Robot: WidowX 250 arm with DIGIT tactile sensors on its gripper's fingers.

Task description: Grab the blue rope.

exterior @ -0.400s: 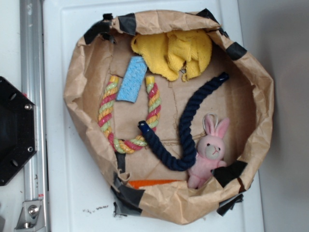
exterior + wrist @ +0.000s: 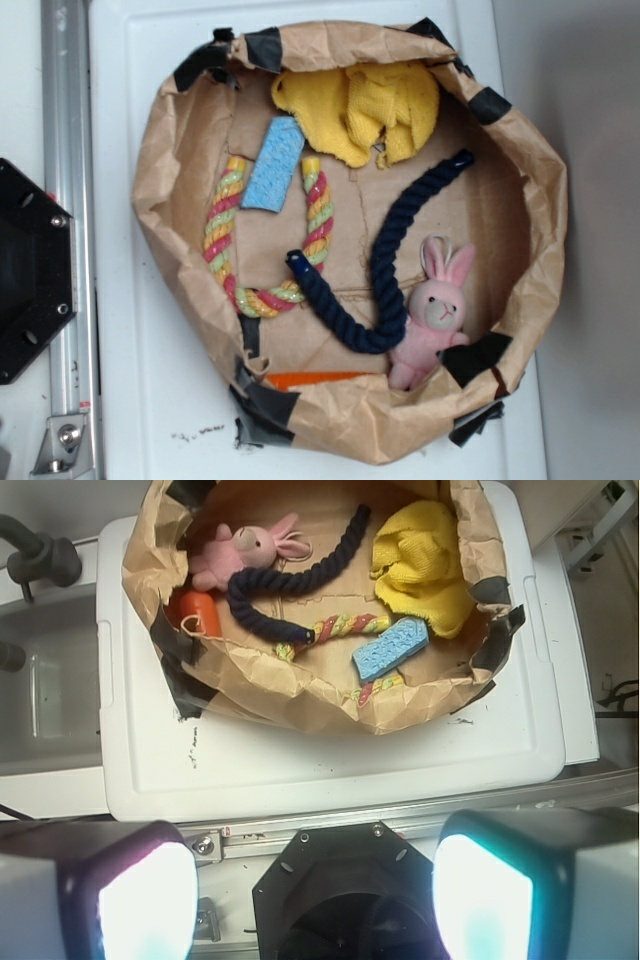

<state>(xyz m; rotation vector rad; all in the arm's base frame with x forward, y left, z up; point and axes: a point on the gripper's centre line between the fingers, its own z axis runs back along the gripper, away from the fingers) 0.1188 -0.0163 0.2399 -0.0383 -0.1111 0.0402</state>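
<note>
The blue rope (image 2: 385, 240) is a thick navy twisted cord lying in a U shape on the floor of a crumpled brown paper bag (image 2: 160, 180). One of its ends points toward the yellow cloth and the other rests by the striped rope. In the wrist view the blue rope (image 2: 300, 580) lies far ahead, at the top of the frame. My gripper (image 2: 315, 880) hovers well short of the bag, over the black robot base (image 2: 330, 890). Its fingers (image 2: 140, 900) stand wide apart with nothing between them. The exterior view does not show the gripper.
Inside the bag lie a pink bunny (image 2: 435, 310) touching the blue rope's bend, a pink-yellow-green striped rope (image 2: 225, 220), a light blue sponge (image 2: 273, 165), a yellow cloth (image 2: 370, 105) and an orange object (image 2: 315, 379). The bag sits on a white platform (image 2: 130, 350) beside a metal rail (image 2: 65, 150).
</note>
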